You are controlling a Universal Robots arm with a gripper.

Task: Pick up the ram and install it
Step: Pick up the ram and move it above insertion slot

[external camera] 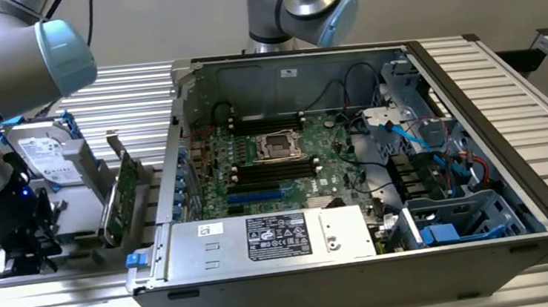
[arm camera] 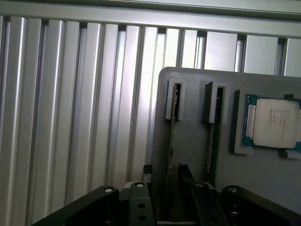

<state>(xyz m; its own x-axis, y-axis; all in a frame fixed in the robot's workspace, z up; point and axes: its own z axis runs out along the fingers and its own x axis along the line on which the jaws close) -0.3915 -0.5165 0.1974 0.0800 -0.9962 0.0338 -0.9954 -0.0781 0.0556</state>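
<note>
Early stage. The ram (arm camera: pixel 171 136) stands edge-on in its slot in the grey holder (arm camera: pixel 188 89) on the slatted desk (arm camera: pixel 70 117), not lifted. The fingers (arm camera: pixel 186 179) are spread, one on each side of it, not clamped. Both pick and install are left to do; I can't tell if any stick sits in the PC case (external camera: pixel 365 287).

Counts — 2 thin sticks in holder slots incl. the second stick (arm camera: pixel 211 141), 1 CPU (arm camera: pixel 273 120), 1 hard drive (external camera: pixel 45 155), 1 expansion card (external camera: pixel 119 197), 1 case.
</note>
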